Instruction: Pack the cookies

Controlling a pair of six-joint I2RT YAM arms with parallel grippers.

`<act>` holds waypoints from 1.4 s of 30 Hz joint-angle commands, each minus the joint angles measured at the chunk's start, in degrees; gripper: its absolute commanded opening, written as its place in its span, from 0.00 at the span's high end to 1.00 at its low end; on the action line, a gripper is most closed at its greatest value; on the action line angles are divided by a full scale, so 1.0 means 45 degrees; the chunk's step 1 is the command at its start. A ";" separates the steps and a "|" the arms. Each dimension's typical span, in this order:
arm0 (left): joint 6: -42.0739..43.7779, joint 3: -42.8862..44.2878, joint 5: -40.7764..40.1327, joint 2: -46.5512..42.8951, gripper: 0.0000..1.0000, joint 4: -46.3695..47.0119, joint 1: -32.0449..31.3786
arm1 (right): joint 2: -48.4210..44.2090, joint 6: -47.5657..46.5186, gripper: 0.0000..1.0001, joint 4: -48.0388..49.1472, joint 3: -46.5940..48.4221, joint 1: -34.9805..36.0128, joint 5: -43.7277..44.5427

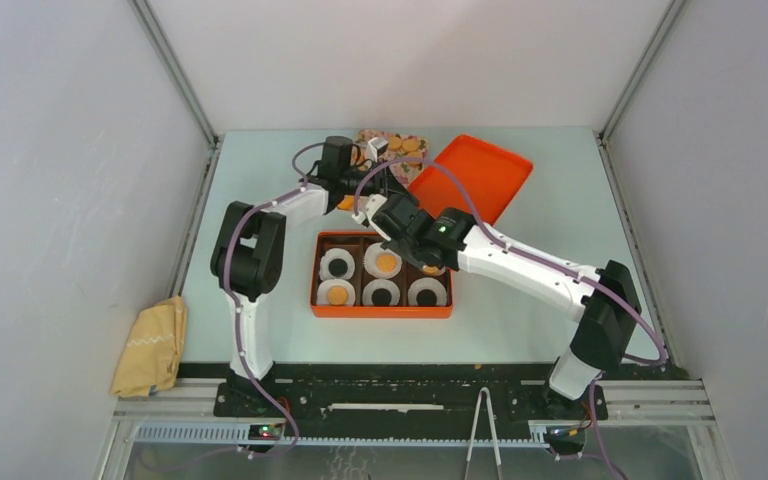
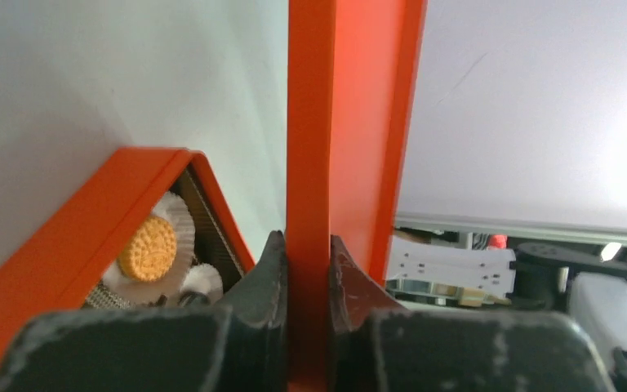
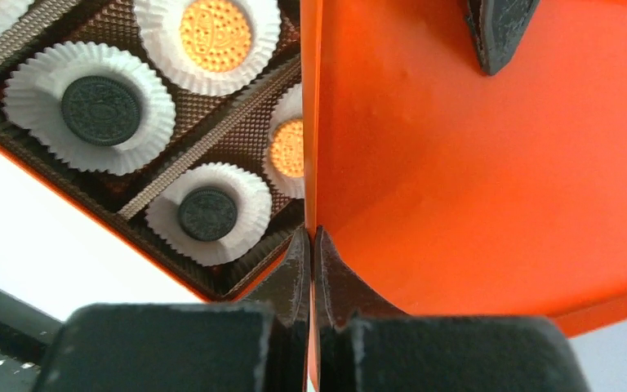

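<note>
An orange box (image 1: 381,310) in mid-table holds six white paper cups, each with one cookie: black ones (image 1: 381,295) and orange-tan ones (image 1: 387,263). The right wrist view shows a black cookie (image 3: 100,110) and an orange one (image 3: 215,34) in their cups. An orange lid (image 1: 475,175) is held tilted behind the box. My left gripper (image 1: 365,188) is shut on the lid's rim (image 2: 310,122). My right gripper (image 1: 380,210) is shut on the lid's thin wall (image 3: 457,163). The left wrist view shows the box's corner and one orange cookie (image 2: 148,247).
A patterned plate (image 1: 392,146) with more orange-tan cookies sits at the back, partly hidden by the arms. A yellow cloth (image 1: 150,345) lies at the front left. Metal tongs (image 1: 482,430) lie over the near rail.
</note>
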 commanded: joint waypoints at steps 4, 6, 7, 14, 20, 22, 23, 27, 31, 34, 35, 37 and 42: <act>-0.1429 -0.0424 -0.0094 0.0102 1.00 0.2164 -0.0105 | 0.0049 -0.0395 0.99 0.1201 0.0493 0.0192 0.2577; -0.1814 -0.0526 -0.0151 0.0016 1.00 0.2392 -0.0104 | 0.0051 -0.0407 0.87 0.1516 0.0318 0.0241 0.3565; -0.1968 -0.0543 -0.0189 -0.0031 1.00 0.2410 -0.0104 | 0.0024 -0.0421 0.79 0.1749 0.0191 0.0294 0.4101; -0.1810 0.0019 -0.0666 -0.0253 1.00 0.1047 0.0015 | -0.0889 -0.1101 0.43 0.3327 -0.1179 0.1343 0.6547; -0.0739 0.1466 -0.0982 -0.0364 1.00 -0.1603 0.0275 | -0.0654 -0.1011 0.40 0.3390 -0.1611 0.2062 0.7119; -0.0225 0.1849 -0.1176 -0.0512 1.00 -0.2754 0.0433 | -0.0389 -0.1059 0.41 0.3403 -0.1621 0.2123 0.7520; 0.0031 0.2044 -0.1265 -0.0576 1.00 -0.3219 0.0510 | -0.0290 -0.1074 0.41 0.3431 -0.1641 0.2162 0.7549; 0.0882 0.2603 -0.1403 -0.0858 1.00 -0.4614 0.0696 | 0.0221 -0.0928 0.41 0.3553 -0.1751 0.2043 0.7504; 0.1640 0.2727 -0.1668 -0.1351 1.00 -0.5782 0.0846 | 0.0798 -0.0679 0.41 0.3732 -0.1896 0.1457 0.7735; 0.1987 0.2571 -0.1782 -0.1850 1.00 -0.6345 0.0891 | 0.1026 -0.0839 0.42 0.4399 -0.2147 0.1035 0.7616; 0.2122 0.2508 -0.1799 -0.1955 1.00 -0.6425 0.0892 | 0.1112 -0.0873 0.42 0.4585 -0.2161 0.0908 0.7662; 0.2341 0.2261 -0.1886 -0.2323 1.00 -0.6673 0.0892 | 0.1318 -0.1005 0.43 0.5001 -0.2154 0.0691 0.7916; 0.2771 0.1971 -0.1987 -0.2564 1.00 -0.7050 0.0892 | 0.1575 -0.1152 0.60 0.5783 -0.2162 0.0349 0.8427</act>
